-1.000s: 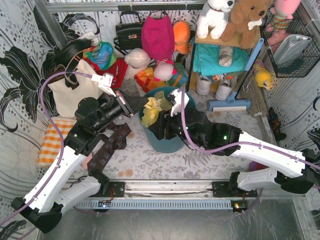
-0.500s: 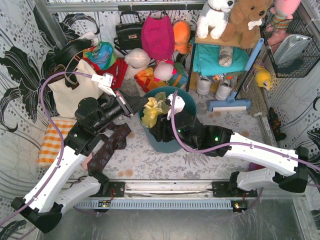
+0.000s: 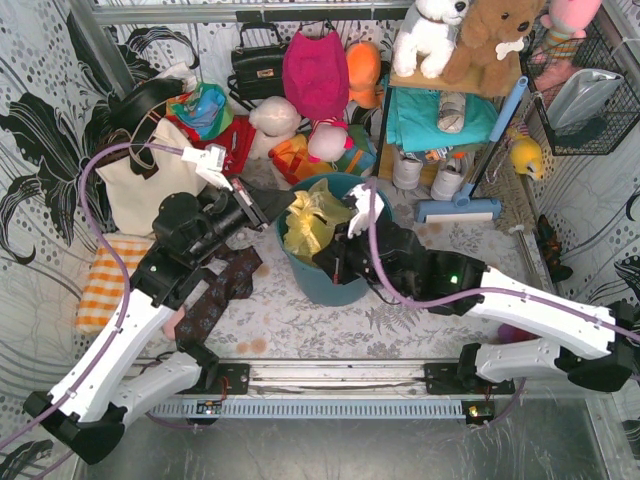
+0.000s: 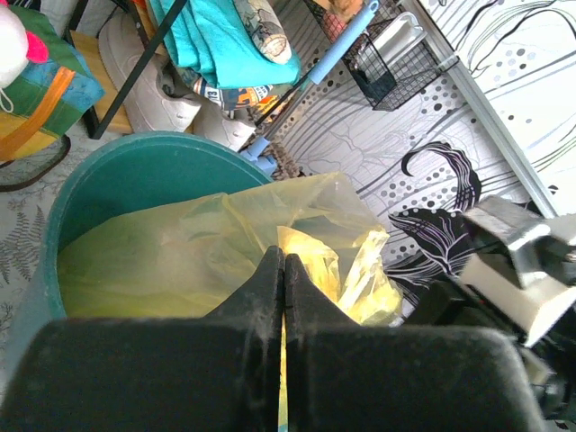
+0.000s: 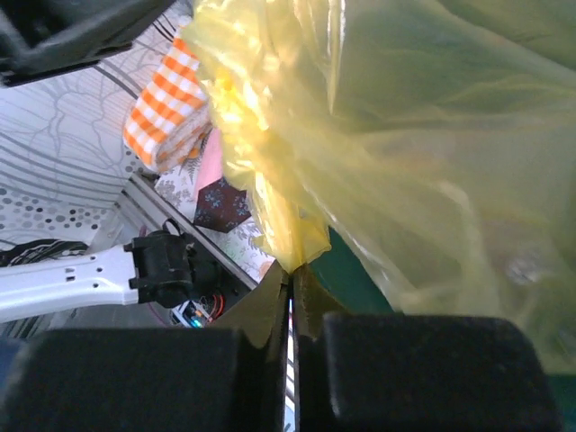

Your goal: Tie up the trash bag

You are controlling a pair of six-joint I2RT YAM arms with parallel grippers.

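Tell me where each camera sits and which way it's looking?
Top camera: high behind the arms, looking down; both arms reach the thin yellow-green plastic trash bag in the round teal plastic bin.
Left wrist: on the left arm, facing across the bin; left tool shut on the bag.
Right wrist: on the right arm, facing the orange checked cloth; right tool shut on the bag.
Shared: all three see the bag.

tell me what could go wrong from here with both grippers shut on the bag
1. The right gripper pinches only a thin fold of the trash bag at its fingertips; it may slip out under tension.
2. The left gripper also clamps the thin plastic, so pulling apart could tear it.
3. The bag sits inside the teal bin; a hard pull might tip or drag it.
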